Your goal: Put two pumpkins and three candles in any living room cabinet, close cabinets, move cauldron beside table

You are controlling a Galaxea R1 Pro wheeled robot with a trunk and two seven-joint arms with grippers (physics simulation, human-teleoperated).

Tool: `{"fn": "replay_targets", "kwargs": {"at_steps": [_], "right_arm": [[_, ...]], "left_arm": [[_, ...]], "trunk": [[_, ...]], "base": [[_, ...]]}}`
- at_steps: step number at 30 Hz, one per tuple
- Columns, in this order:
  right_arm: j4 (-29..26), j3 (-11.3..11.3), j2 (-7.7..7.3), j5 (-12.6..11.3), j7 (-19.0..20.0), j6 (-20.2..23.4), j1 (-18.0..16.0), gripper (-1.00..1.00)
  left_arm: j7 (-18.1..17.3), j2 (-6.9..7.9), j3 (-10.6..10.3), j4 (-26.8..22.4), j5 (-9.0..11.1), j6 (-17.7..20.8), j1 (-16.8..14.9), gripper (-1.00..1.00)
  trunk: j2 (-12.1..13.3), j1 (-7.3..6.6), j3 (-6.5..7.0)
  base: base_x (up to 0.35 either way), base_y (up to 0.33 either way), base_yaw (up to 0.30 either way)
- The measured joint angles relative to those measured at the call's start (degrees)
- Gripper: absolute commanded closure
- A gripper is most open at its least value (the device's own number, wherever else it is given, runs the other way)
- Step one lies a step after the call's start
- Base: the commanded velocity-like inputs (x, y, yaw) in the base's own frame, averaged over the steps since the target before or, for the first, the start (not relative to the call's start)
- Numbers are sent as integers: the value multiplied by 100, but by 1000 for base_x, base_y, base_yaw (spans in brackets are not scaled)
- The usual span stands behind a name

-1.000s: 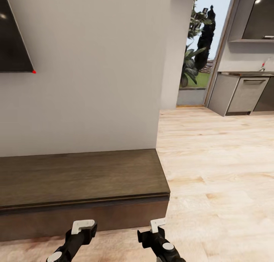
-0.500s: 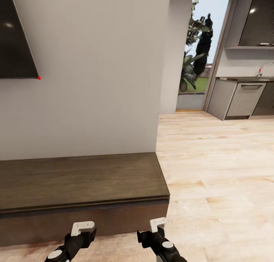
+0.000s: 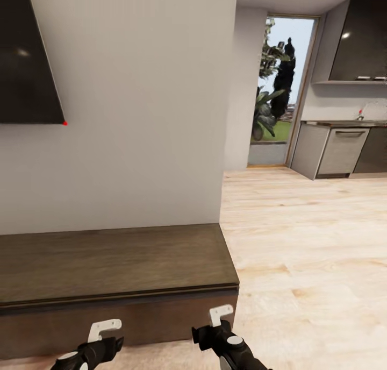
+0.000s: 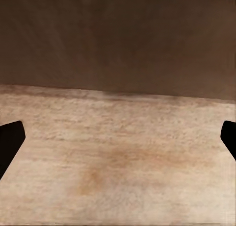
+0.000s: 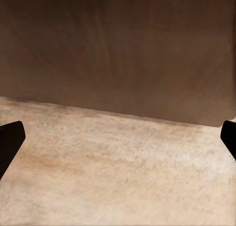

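The long low dark-brown cabinet [image 3: 115, 265] stands against the white wall, its drawer front shut and its top bare. Both my grippers hang low in front of it: the left gripper [image 3: 105, 327] and the right gripper [image 3: 220, 313], each open with nothing between its fingers. In the left wrist view the left gripper [image 4: 118, 137] points at the cabinet front [image 4: 118, 39] and the wood floor. The right gripper [image 5: 118, 137] faces the cabinet front [image 5: 118, 48] near its right end. The pumpkins, candles, cauldron and table are out of view.
A black TV [image 3: 27, 63] hangs on the wall at upper left. Light wood floor [image 3: 306, 246] runs right of the cabinet toward a glass door [image 3: 279, 90] and grey kitchen cabinets [image 3: 338, 149].
The whole picture has shifted down, so the camera has moved. In the head view my left gripper sits lower and further left than before.
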Motion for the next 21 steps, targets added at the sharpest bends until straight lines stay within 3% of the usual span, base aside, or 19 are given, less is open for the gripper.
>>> {"fn": "replay_targets", "kwargs": {"at_steps": [5,8,11,21], "right_arm": [[-23,-16,-2,-14,1,32,0,-100],[-32,14,25,-8,-4,140,1,-100],[-35,17,19,-4,-6,390,1,-100],[-36,26,-3,1,-2,529,1,-100]], "left_arm": [[-1,-3,51,170,-2,68,0,-100],[-1,10,51,572,4,253,-19,-100],[-1,12,54,617,1,315,-32,-100],[-1,7,55,641,16,433,-44,-100]], "trunk": [[7,-13,111],[88,-58,169],[208,-123,223],[609,-342,403]], "base": [[0,0,0],[-34,0,0],[-136,0,0],[-110,0,0]]}}
